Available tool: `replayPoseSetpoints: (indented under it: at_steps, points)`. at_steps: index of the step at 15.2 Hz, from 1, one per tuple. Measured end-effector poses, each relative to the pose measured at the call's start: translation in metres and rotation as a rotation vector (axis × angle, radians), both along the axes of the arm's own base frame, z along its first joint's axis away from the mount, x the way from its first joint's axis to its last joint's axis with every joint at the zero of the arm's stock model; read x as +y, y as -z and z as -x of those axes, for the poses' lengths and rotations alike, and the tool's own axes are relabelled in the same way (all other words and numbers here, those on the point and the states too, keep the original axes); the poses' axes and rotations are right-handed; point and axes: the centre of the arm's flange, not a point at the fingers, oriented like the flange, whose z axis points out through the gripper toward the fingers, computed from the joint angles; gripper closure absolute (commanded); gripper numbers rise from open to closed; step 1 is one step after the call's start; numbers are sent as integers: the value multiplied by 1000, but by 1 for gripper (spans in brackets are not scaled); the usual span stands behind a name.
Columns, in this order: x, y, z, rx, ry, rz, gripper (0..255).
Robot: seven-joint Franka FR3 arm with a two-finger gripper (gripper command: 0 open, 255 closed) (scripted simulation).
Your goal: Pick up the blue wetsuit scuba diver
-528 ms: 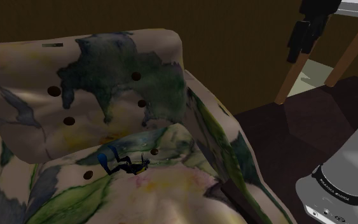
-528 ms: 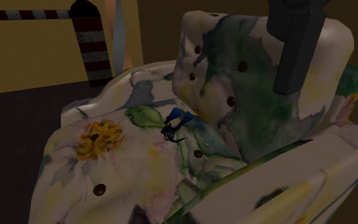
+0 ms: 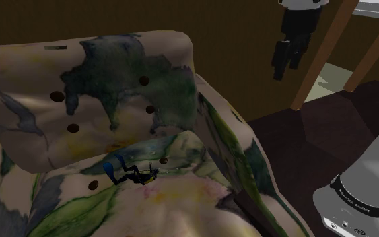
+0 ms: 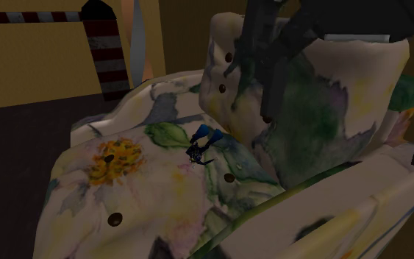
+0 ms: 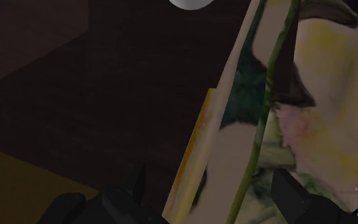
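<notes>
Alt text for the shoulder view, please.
A small blue-and-black diver figure lies on the seat of a floral armchair. The black gripper hangs high above, toward the view's upper right, well apart from it.

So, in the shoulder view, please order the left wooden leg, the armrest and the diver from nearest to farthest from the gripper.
1. The left wooden leg, just right of the gripper.
2. The armrest, below it, further left.
3. The diver, farthest, on the seat, lower left.
</notes>
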Motion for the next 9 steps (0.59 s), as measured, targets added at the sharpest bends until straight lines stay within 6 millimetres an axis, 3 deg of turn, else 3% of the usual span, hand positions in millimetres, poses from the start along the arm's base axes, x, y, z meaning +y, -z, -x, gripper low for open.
replayPoseSetpoints:
  at_steps: [9]
  points:
    - [85,64,-58,37,-72,15,0]
